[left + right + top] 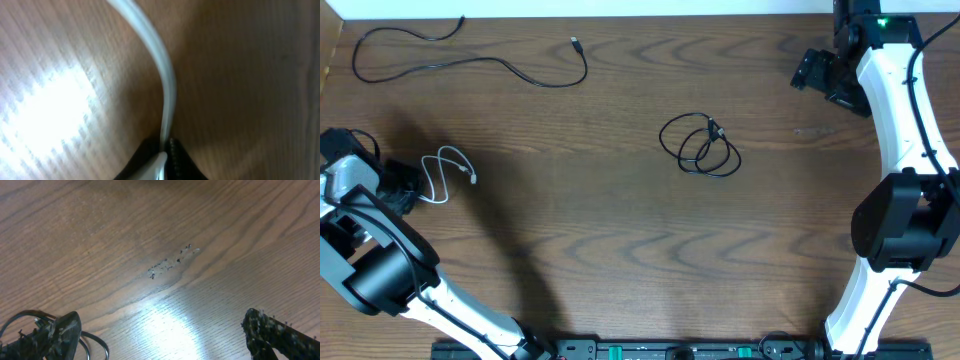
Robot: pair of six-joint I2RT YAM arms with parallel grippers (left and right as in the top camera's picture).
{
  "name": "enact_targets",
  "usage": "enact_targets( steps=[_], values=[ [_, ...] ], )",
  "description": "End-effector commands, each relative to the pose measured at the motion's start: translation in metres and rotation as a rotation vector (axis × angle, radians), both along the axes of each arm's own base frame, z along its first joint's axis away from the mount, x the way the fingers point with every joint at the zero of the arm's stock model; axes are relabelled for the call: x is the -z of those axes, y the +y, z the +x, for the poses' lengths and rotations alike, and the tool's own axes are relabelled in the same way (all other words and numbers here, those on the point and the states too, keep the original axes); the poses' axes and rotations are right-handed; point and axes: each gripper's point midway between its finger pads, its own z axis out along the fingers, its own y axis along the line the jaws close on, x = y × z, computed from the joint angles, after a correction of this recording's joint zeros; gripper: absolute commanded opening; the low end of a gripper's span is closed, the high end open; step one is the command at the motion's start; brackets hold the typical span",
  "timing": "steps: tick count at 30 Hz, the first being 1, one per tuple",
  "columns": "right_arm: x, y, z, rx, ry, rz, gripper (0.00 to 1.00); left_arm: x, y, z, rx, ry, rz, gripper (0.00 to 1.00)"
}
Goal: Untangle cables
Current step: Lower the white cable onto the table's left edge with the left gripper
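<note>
Gripper on left pinching white cable, right gripper spread, apart from black coil

The right arm, down the right edge of the overhead frame, is wearing glossy white shells broken by bulky black joint housings. A thin black wire is trailing along it and a green light is glowing at the top. The left arm, lower left, is showing the same white and black. On the right gripper, the fingers are looking dark and pale-flecked.
</note>
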Motion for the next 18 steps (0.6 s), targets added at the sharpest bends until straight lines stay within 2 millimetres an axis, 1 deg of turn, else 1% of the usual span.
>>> enact_targets(
  steps=[1, 6, 10, 12, 13, 15, 18],
  values=[
    [0.002, -0.003, 0.000, -0.001, 0.006, -0.014, 0.99, 0.006, 0.006, 0.008, 0.059, -0.012, 0.024, 0.08],
    [0.002, -0.003, 0.000, -0.001, 0.006, -0.014, 0.99, -0.021, 0.026, 0.031, 0.092, -0.082, 0.098, 0.08],
    [0.002, -0.003, 0.000, -0.001, 0.006, -0.014, 0.99, -0.054, 0.043, 0.051, 0.089, -0.160, 0.166, 0.08],
    [0.002, -0.004, 0.000, 0.000, 0.006, -0.014, 0.99, -0.076, 0.052, 0.061, 0.088, -0.210, 0.217, 0.08],
    [0.002, -0.004, 0.000, 0.000, 0.006, -0.014, 0.99, -0.096, 0.060, 0.070, 0.088, -0.261, 0.267, 0.08],
    [0.002, -0.004, 0.000, 0.000, 0.006, -0.014, 0.99, -0.123, 0.070, 0.081, 0.087, -0.333, 0.339, 0.08],
    [0.002, -0.003, 0.001, -0.001, 0.006, -0.014, 0.99, -0.161, 0.080, 0.091, 0.086, -0.426, 0.432, 0.08]
  ],
)
